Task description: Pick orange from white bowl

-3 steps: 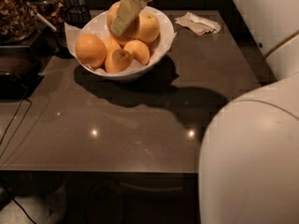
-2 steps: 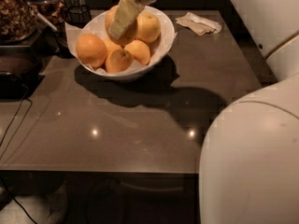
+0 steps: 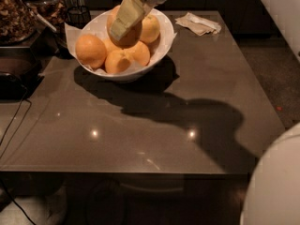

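Tool [image 3: 121,26] over white bowl [image 3: 159,55], against topmost orange [image 3: 132,34].

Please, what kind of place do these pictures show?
Probably a kitchen or snack area: a white bowl of oranges on a dark counter, food containers at the left. The gripper is over the bowl, at the top orange.

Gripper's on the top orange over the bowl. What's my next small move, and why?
Probably a short, slow carry toward the front of the counter. The gripper lies against the top orange, which it holds up above the other oranges. The orange is already raised, so a small move that way would bring it clear of the bowl.
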Robot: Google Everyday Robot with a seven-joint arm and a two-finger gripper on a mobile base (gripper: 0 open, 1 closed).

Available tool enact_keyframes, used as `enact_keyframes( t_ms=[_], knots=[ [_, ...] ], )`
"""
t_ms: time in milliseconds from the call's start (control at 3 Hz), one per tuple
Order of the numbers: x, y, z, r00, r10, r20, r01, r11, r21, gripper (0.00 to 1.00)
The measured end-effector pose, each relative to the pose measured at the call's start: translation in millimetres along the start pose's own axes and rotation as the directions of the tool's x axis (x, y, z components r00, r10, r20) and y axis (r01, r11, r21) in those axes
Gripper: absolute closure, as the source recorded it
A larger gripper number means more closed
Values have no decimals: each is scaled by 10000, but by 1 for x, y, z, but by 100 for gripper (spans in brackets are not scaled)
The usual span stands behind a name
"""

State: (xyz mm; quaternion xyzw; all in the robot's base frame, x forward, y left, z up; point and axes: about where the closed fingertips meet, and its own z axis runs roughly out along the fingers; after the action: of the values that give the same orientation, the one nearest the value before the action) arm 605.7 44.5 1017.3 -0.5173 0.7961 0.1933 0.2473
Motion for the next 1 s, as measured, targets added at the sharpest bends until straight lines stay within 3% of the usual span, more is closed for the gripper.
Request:
enact_keyframes(
  t_ms=[667,1000],
  knots=[
    [33,66,-8,9886,1386,590,-1392,9902,71,100],
    [45,95,-12,9823,1763,625,-1778,9839,189,100]
  ],
)
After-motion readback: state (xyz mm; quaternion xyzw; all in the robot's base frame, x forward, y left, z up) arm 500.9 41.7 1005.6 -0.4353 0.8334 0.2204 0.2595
